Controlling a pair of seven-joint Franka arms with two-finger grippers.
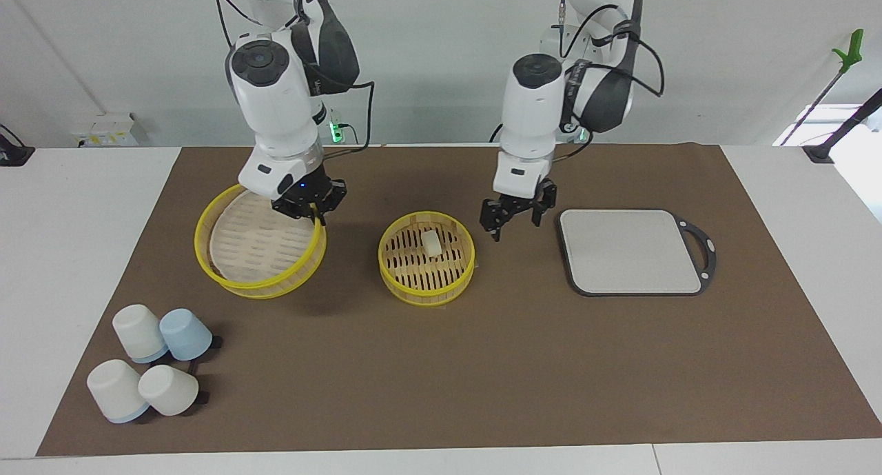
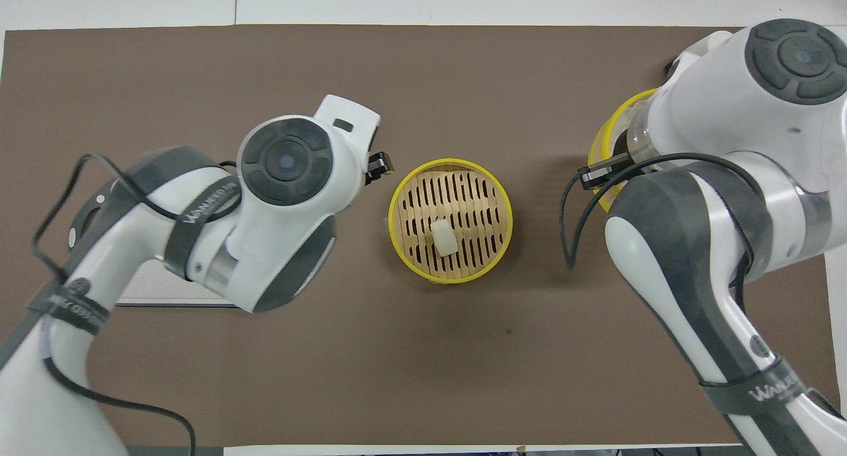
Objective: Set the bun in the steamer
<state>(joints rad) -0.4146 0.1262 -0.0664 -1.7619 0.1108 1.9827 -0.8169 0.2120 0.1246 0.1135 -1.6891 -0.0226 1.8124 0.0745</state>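
Observation:
The steamer's lower basket (image 1: 426, 256) stands mid-table, open at the top, with yellow rims and a slotted floor. The bun (image 1: 431, 243), a small cream-white lump, lies inside it; it also shows in the overhead view (image 2: 443, 237), in the basket (image 2: 450, 220). My right gripper (image 1: 311, 205) is shut on the rim of the steamer's lid (image 1: 258, 244) and holds it tilted, toward the right arm's end of the table. My left gripper (image 1: 515, 225) is open and empty, just beside the basket toward the left arm's end. Both grippers are mostly hidden under the arms in the overhead view.
A grey cutting board (image 1: 630, 251) lies flat toward the left arm's end. Several upturned white and pale-blue cups (image 1: 148, 368) stand at the right arm's end, farther from the robots. A brown mat (image 1: 482, 365) covers the table.

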